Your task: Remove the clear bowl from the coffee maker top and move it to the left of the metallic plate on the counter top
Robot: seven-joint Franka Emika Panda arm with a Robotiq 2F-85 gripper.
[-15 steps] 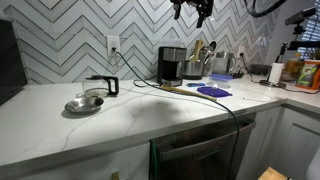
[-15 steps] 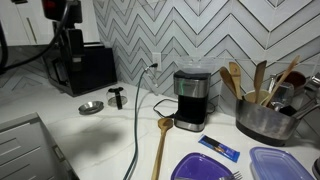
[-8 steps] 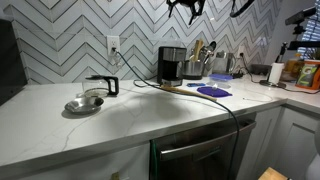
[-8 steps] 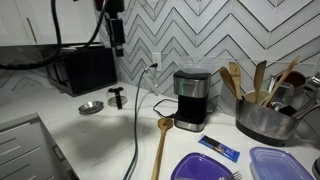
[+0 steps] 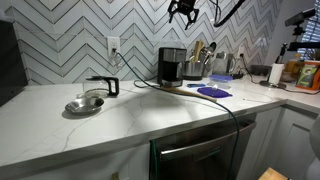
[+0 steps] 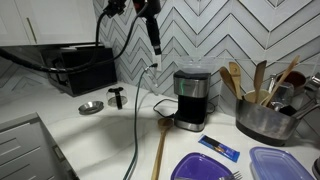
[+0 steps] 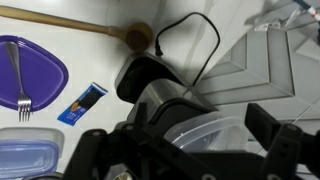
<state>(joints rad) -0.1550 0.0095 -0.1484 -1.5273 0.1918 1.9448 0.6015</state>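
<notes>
The coffee maker point(image 6: 191, 98) stands on the white counter top point(image 6: 110, 140) by the wall; it also shows in an exterior view point(image 5: 171, 65) and from above in the wrist view point(image 7: 148, 82). The clear bowl point(image 6: 194, 71) sits on its top. In the wrist view the clear bowl point(image 7: 200, 125) lies below, between my fingers. My gripper point(image 7: 180, 140) is open and empty. It hangs high above the counter in both exterior views point(image 6: 152, 25) point(image 5: 182, 10), up and to the side of the coffee maker. The metallic plate point(image 6: 91, 107) point(image 5: 84, 104) lies farther along the counter.
A large black appliance point(image 6: 85, 68) stands by the wall. A wooden spoon point(image 6: 160, 145) and a black cable point(image 6: 137, 120) lie on the counter. A blue-purple plate point(image 7: 25, 70) holds a fork. A pot of utensils point(image 6: 262, 118) stands beside the coffee maker.
My gripper has travelled high over the counter toward the coffee maker. Nothing on the counter has moved.
</notes>
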